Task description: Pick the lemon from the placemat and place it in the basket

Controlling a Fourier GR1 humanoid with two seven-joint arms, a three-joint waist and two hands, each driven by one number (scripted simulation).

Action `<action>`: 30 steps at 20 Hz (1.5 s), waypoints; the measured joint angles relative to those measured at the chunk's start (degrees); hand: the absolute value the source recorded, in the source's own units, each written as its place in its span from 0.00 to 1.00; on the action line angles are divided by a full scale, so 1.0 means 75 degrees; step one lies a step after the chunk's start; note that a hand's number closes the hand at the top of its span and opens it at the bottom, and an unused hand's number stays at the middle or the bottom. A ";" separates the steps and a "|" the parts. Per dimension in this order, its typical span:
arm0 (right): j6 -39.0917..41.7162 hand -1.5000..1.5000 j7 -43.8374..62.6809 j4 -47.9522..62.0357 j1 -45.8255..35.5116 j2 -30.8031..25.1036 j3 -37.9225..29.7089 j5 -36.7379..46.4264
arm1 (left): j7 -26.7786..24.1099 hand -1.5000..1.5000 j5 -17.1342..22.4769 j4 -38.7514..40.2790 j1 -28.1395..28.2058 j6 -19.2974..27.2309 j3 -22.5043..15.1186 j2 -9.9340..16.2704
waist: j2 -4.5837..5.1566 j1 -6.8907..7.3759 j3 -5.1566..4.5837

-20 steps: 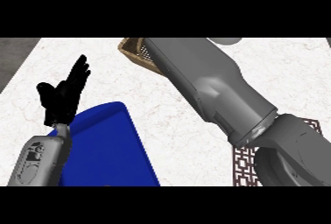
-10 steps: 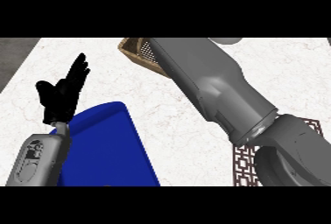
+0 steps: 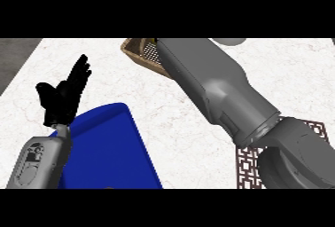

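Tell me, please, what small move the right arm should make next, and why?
Probably ease the arm down over the basket and release there. The forearm already reaches across to it, hiding the hand and any lemon, so I cannot confirm the hold. The left hand rests open.

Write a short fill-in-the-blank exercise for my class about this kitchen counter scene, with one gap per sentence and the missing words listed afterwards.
1. The tray under the left forearm is ____ in colour.
2. The left hand rests with its fingers straight, so it is ____.
3. The right forearm stretches toward the ____ at the counter's far edge.
4. The counter has a white ____ pattern.

Missing words: blue; open; basket; marble
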 measured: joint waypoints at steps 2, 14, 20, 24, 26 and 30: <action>0.0036 1.00 0.0034 0.0014 0.0087 -0.0001 -0.0082 -0.0078 | 0.0033 0.50 0.0008 -0.0008 0.0012 -0.0019 -0.0016 -0.0009 | 0.0010 0.0018 0.0001; -0.0329 0.00 0.0737 0.0024 0.0171 0.0000 -0.0457 -0.0349 | 0.0166 0.50 -0.0046 -0.0104 0.0003 0.0070 -0.0015 -0.0044 | -0.0011 -0.0030 0.0008; -0.1898 0.00 0.0731 -0.0197 -0.0036 -0.0002 -0.0897 -0.0573 | 0.0169 0.50 -0.0034 -0.0129 0.0079 0.0081 0.0034 -0.0025 | -0.0056 -0.0123 0.0015; -0.2989 0.00 0.0811 -0.0272 -0.0245 -0.0011 -0.1295 -0.0787 | 0.0131 0.50 -0.0054 -0.0153 0.0167 0.0125 0.0055 -0.0035 | -0.0093 -0.0206 0.0016; -0.3478 0.00 0.0771 -0.0256 -0.0264 -0.0015 -0.1505 -0.0892 | 0.0107 0.50 -0.0051 -0.0143 0.0241 0.0148 0.0110 -0.0013 | -0.0118 -0.0301 0.0018; -0.4185 0.00 0.0845 -0.0328 -0.0330 -0.0024 -0.1917 -0.1131 | 0.0149 0.50 -0.0022 -0.0210 0.0348 0.0167 0.0188 0.0022 | -0.0187 -0.0488 0.0021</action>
